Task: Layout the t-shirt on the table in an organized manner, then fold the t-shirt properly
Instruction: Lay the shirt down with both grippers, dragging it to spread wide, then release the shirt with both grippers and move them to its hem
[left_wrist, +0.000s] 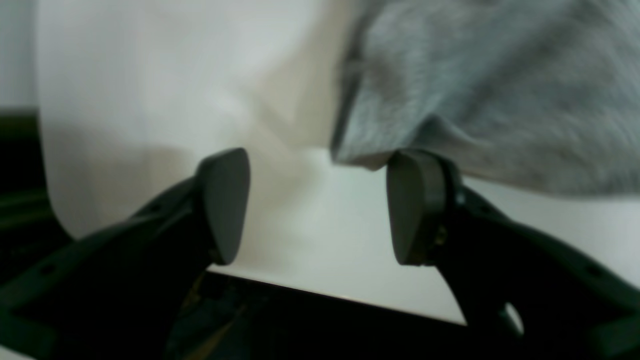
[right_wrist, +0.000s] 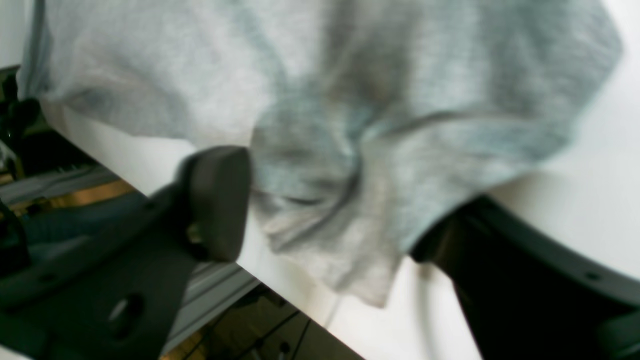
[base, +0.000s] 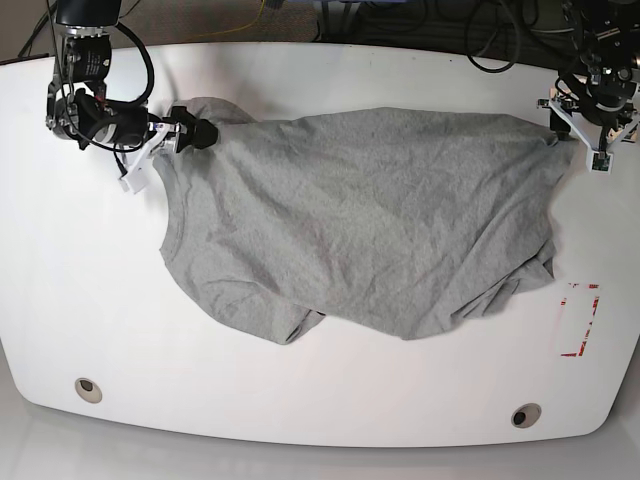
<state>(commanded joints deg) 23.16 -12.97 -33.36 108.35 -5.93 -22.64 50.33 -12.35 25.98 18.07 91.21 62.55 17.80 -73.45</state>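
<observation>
My right gripper (right_wrist: 320, 210) has its 2 fingers spread open around a fold of the t-shirt (base: 370, 220) at the sleeve end, near the table's (base: 300, 400) far edge on the base view's left. My left gripper (left_wrist: 317, 205) hangs with its jaws spread wide and nothing between them, one pad just touching the shirt's hem corner at the opposite end. The grey shirt lies spread and wrinkled across the middle of the white table, beside the red dashed rectangle (base: 580, 320).
</observation>
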